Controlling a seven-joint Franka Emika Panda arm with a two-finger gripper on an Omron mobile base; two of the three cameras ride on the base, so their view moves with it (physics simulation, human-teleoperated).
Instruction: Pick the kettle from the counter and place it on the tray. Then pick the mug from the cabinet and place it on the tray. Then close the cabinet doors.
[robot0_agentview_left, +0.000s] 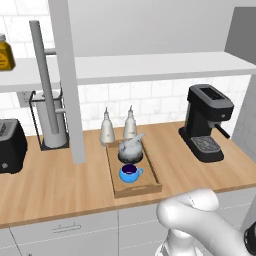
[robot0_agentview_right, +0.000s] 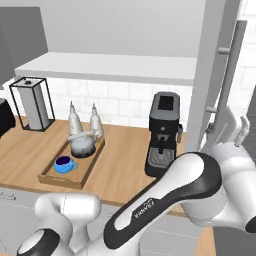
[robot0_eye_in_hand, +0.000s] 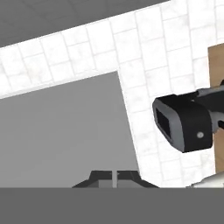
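The silver-grey kettle stands on the wooden tray, with the blue mug just in front of it on the same tray. Both cabinet doors stand open. The left door shows edge-on with its bar handle; the right door rises beside my arm. My gripper is shut with nothing between its fingertips. It faces a flat grey door panel, close to it. The cabinet's white shelf has a yellow jar at its left end.
A black coffee machine stands right of the tray on the counter. Two pale bottles are behind the tray. A wire rack and a black toaster sit at the left.
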